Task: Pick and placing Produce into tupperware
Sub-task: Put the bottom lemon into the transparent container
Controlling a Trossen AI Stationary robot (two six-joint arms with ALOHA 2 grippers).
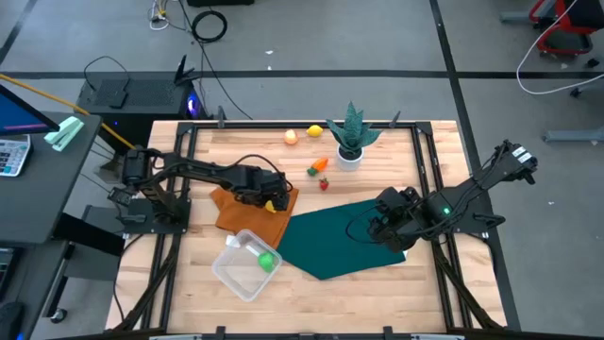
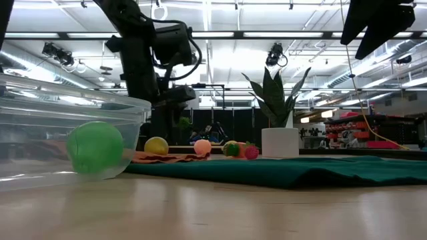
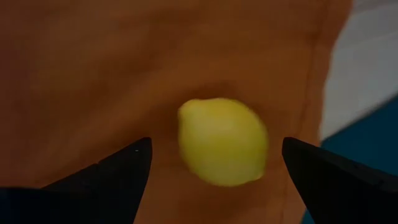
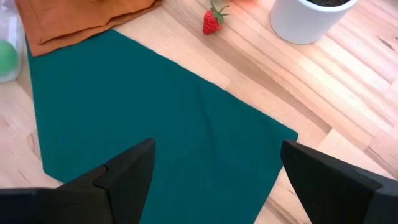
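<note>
Left wrist view: the left gripper (image 3: 211, 171) hangs open over a yellow lemon (image 3: 222, 140) lying on the orange cloth (image 3: 93, 74), fingers spread either side without touching it. From above, the tub (image 1: 238, 271) sits near the table's front edge with a green ball (image 1: 267, 262) inside. A strawberry (image 4: 212, 20), carrot (image 1: 319, 166), second lemon (image 1: 314, 131) and peach (image 1: 291, 137) lie near the plant pot (image 1: 349, 156). The right gripper (image 4: 214, 168) waits open over the green cloth (image 4: 155, 124).

**Table layout**

A lemon (image 3: 222, 141) lies on a cloth (image 1: 247, 211). Front of it, the tupperware (image 1: 238, 274) holds a ball. A strawberry (image 4: 211, 21) lies on the table (image 1: 396, 293), near a potted plant (image 1: 350, 138).
</note>
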